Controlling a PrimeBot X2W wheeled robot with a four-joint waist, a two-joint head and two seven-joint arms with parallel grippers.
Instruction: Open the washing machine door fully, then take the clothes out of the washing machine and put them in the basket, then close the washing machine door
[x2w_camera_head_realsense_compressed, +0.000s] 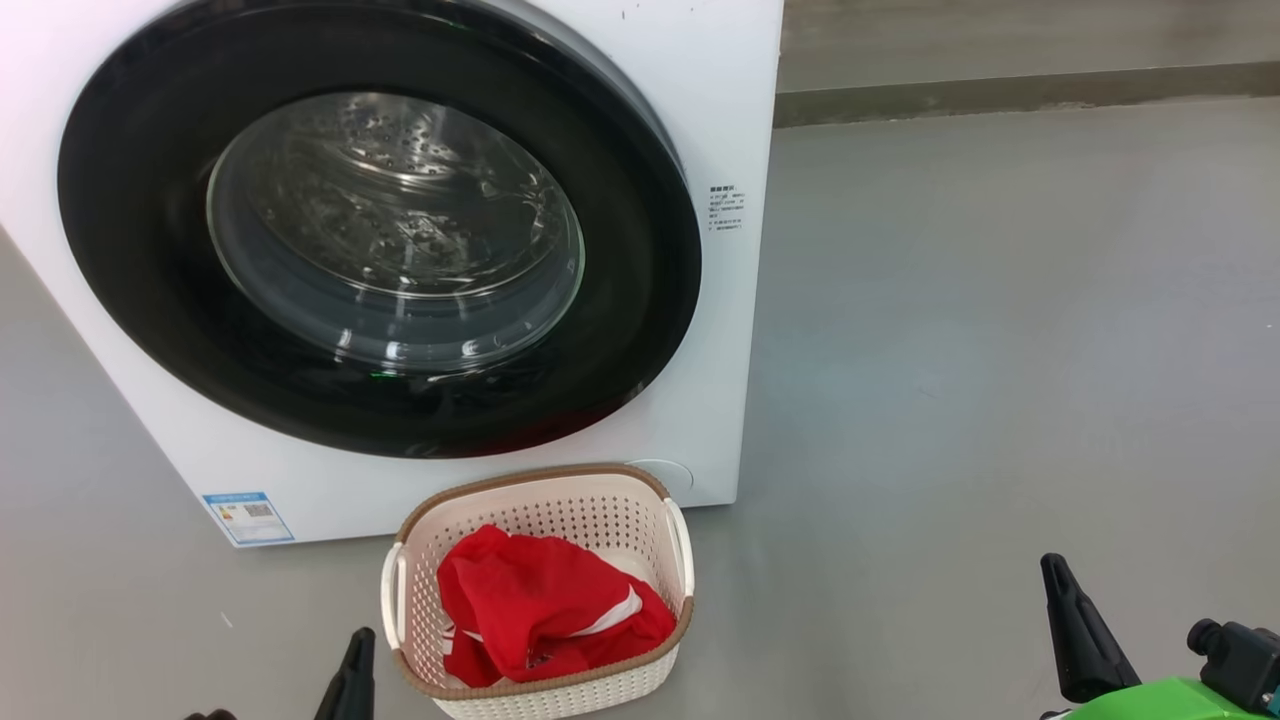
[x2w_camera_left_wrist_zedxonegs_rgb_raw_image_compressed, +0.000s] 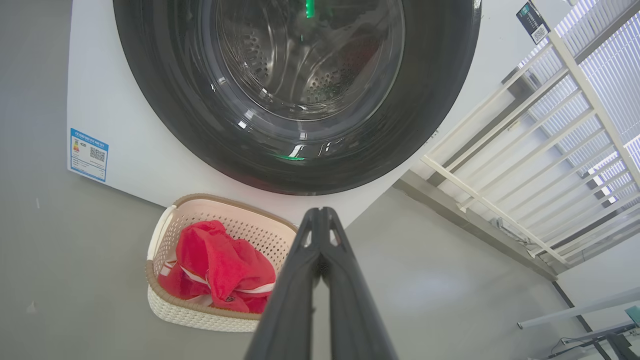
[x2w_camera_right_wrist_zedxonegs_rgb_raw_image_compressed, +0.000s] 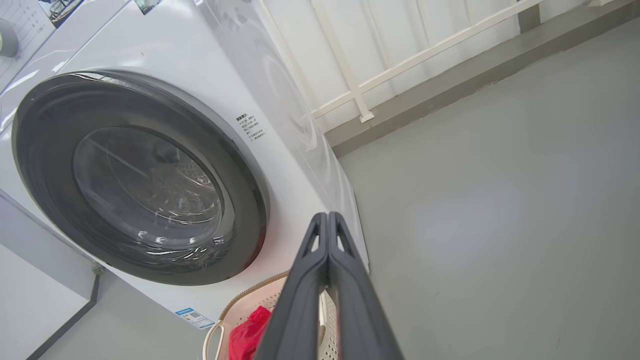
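The white washing machine (x2w_camera_head_realsense_compressed: 700, 120) stands on the grey floor, its round black-rimmed door (x2w_camera_head_realsense_compressed: 380, 240) lying flat against the front with the steel drum seen through the glass. The cream basket (x2w_camera_head_realsense_compressed: 540, 590) sits on the floor just before the machine, holding the red clothes (x2w_camera_head_realsense_compressed: 540, 610) with white stripes. My left gripper (x2w_camera_head_realsense_compressed: 350, 675) is shut and empty, low beside the basket's left side. Off to the right my right gripper (x2w_camera_head_realsense_compressed: 1075, 625) is shut and empty, well clear of the basket. The left wrist view shows the door (x2w_camera_left_wrist_zedxonegs_rgb_raw_image_compressed: 295, 100), basket (x2w_camera_left_wrist_zedxonegs_rgb_raw_image_compressed: 165, 235) and clothes (x2w_camera_left_wrist_zedxonegs_rgb_raw_image_compressed: 220, 265).
A blue-white label (x2w_camera_head_realsense_compressed: 247, 517) is stuck low on the machine's front. A white railing (x2w_camera_left_wrist_zedxonegs_rgb_raw_image_compressed: 525, 165) and a low grey kerb (x2w_camera_head_realsense_compressed: 1020, 95) run behind and right of the machine. Open grey floor (x2w_camera_head_realsense_compressed: 1000, 350) stretches to the right.
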